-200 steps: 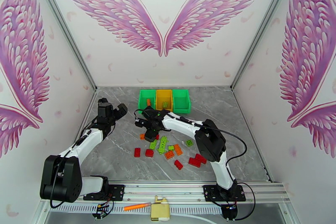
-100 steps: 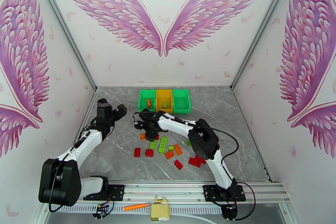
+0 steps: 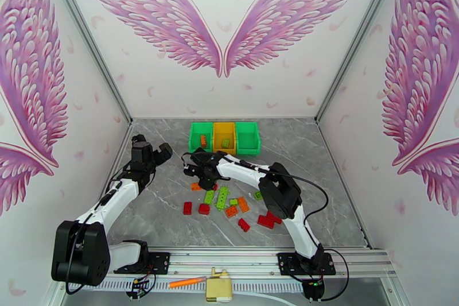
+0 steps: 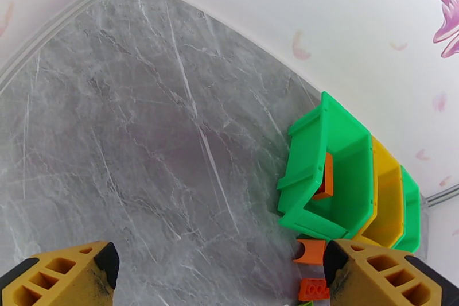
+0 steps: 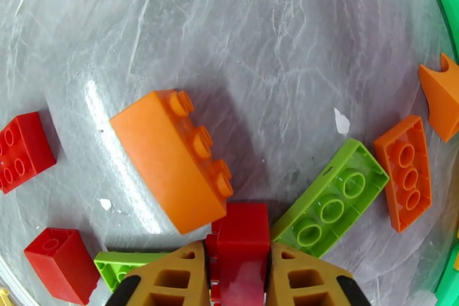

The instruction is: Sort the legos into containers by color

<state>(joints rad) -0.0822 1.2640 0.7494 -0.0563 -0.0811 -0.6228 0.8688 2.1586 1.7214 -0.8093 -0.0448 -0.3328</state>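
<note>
My right gripper (image 5: 238, 255) is shut on a small red lego (image 5: 241, 232), low over the pile. Around it lie an orange brick (image 5: 172, 169), a light green brick (image 5: 330, 201), a flat orange piece (image 5: 404, 172) and other red bricks (image 5: 20, 152). From above, the right gripper (image 3: 206, 178) sits at the pile's upper left, with loose legos (image 3: 221, 197) spread toward the front. The containers stand at the back: a green bin (image 3: 194, 136) holding an orange brick (image 3: 203, 140), a yellow bin (image 3: 224, 124) holding a green brick (image 3: 226, 143), and a second green bin (image 3: 248, 139). My left gripper (image 3: 152, 152) hangs open left of them.
The enclosure walls close in on the left, right and back. An orange pen-like stick (image 3: 186, 282) and a cream object (image 3: 218, 287) rest on the front rail. Bare marble (image 4: 143, 146) stretches under the left gripper (image 4: 221, 267), with two orange pieces (image 4: 311, 251) near the green bin (image 4: 344, 186).
The right gripper's jaws have closed on the red lego at the pile's upper left. The left arm has drifted slightly toward the left wall, still open.
</note>
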